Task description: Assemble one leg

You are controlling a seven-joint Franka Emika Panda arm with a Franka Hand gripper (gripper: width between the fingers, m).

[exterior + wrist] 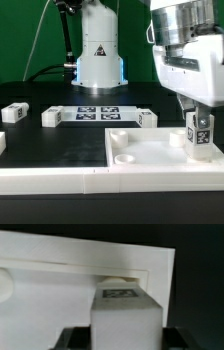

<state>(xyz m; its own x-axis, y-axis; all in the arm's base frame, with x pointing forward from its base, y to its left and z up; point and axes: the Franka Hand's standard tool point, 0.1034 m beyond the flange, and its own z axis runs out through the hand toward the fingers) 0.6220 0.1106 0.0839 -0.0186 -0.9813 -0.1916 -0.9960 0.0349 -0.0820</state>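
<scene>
The leg (201,137) is being clamped in the closed gripper (199,120) at a corner socket (117,279) of the panel (150,148). If misaligned, it could be jammed askew.

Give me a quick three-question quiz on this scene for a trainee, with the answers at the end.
1. True or false: the gripper is shut on a leg at the white panel.
2. In the exterior view, where does the marker board lie from the held leg? A: to the left and farther back. B: to the right. C: directly beneath it.
3. Fill in: the held leg's face towards the wrist camera bears a black-and-white ____.
Key: 1 true; 2 A; 3 tag.
</scene>
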